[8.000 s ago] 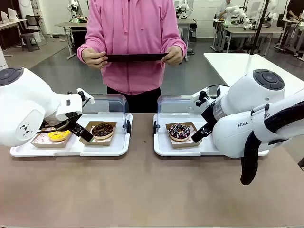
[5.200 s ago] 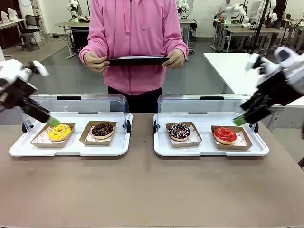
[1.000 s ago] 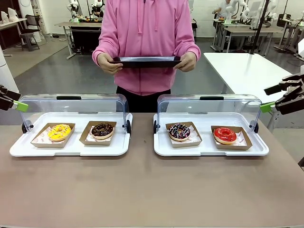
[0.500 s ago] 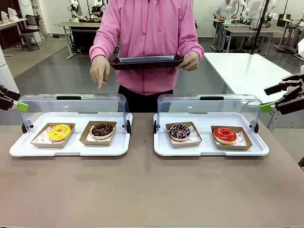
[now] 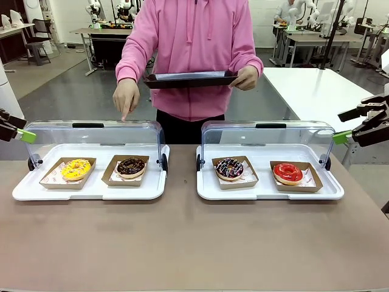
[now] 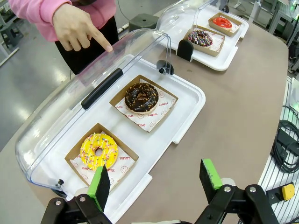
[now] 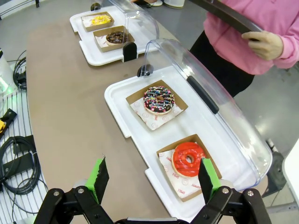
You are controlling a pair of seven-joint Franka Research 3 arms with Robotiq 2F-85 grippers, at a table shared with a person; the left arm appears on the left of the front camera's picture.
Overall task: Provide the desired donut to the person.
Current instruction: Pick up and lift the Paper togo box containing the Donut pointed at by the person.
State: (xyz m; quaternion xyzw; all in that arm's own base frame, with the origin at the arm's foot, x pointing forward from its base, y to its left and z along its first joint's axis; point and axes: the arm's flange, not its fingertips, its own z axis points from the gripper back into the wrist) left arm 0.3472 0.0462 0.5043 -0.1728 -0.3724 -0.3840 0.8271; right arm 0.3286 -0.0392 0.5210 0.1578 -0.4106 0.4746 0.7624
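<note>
While the left claw and right claw hang wide open and empty, half cut off beyond the desk's side edges, its near half lies bare. Toward the far edge, the chocolate donut sits in the left tray, lid raised behind. The person's hand points down at that lid; contact is unclear.

Left tray beside right tray on table, two boxed donuts each; person behind.

bright, even overhead light, soft shadows; glare on clear lid; wrist views warp at edges; bg slightly soft.
</note>
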